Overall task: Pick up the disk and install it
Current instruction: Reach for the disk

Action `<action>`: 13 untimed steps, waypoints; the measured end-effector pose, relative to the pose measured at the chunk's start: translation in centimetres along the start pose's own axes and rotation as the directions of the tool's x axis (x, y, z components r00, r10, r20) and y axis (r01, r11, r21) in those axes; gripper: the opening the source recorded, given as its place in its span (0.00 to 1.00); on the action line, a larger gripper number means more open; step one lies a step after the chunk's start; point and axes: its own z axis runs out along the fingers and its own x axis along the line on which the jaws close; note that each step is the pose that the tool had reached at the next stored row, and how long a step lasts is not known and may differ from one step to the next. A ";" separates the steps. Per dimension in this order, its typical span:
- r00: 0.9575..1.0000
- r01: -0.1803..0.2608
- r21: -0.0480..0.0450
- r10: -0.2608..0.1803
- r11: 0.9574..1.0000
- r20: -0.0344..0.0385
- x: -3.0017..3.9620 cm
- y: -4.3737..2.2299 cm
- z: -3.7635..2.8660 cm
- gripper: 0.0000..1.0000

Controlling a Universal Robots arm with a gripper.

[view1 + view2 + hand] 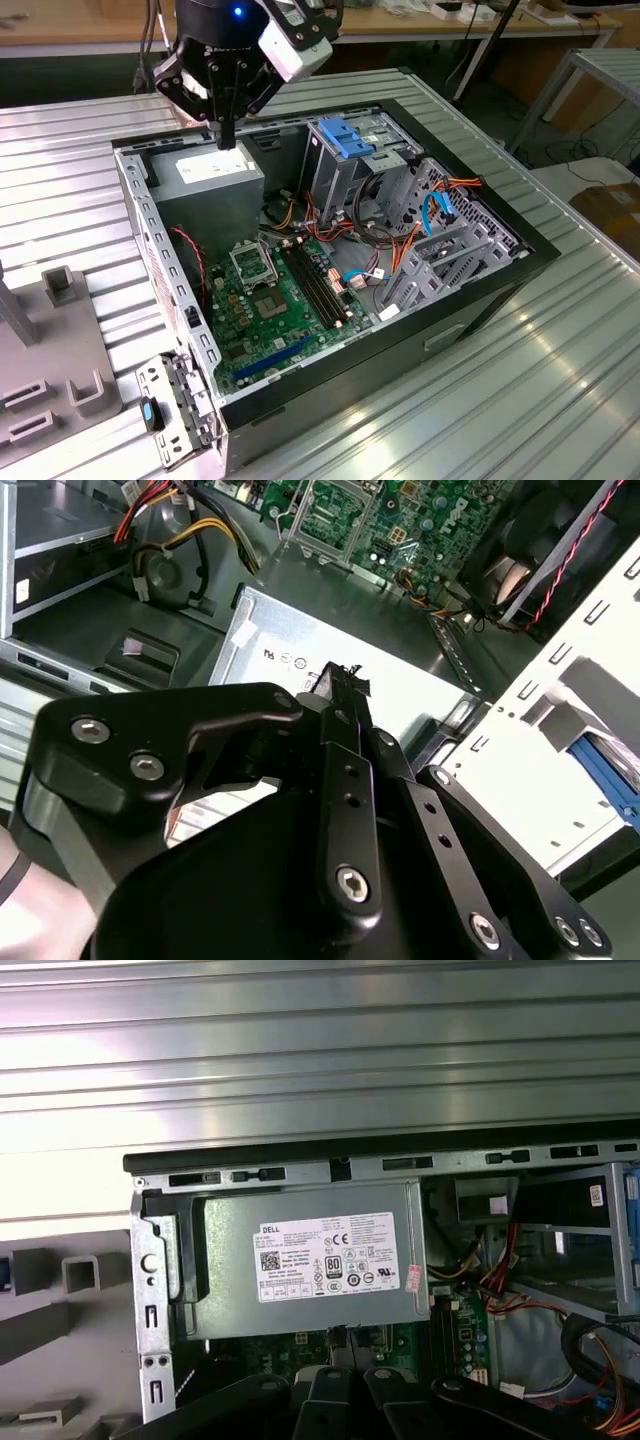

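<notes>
— Tool (228,140) closed?
— Yes, its fingers are pressed together on nothing, just above the power supply (205,175) in the open case (150,230).
— And the disk (608,772)?
— Only its blue edge, I think, in the second wrist view, beyond the case's side wall, apart from the tool

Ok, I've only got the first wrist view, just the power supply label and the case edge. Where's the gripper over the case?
Observer: In the exterior view the gripper hangs over the power supply, at the far corner of the case on the exterior view's left.
Operator: Is it carrying anything?
Observer: No. In the second wrist view its fingertips are together with nothing between them.
Operator: What's beside the power supply?
Observer: A tall metal cage with a light-blue latch on top, toward the exterior view's right.
</notes>
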 end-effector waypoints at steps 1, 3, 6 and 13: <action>1.000 0.000 0.000 0.000 1.000 0.000 0.11 -0.01 0.00 0.11; 1.000 0.000 0.000 0.000 1.000 0.000 0.35 -0.03 -0.01 0.11; 1.000 0.000 0.000 0.000 1.000 0.000 0.81 -0.06 -0.02 0.11; 1.000 0.000 0.000 0.000 1.000 0.000 2.14 -0.16 -0.06 0.11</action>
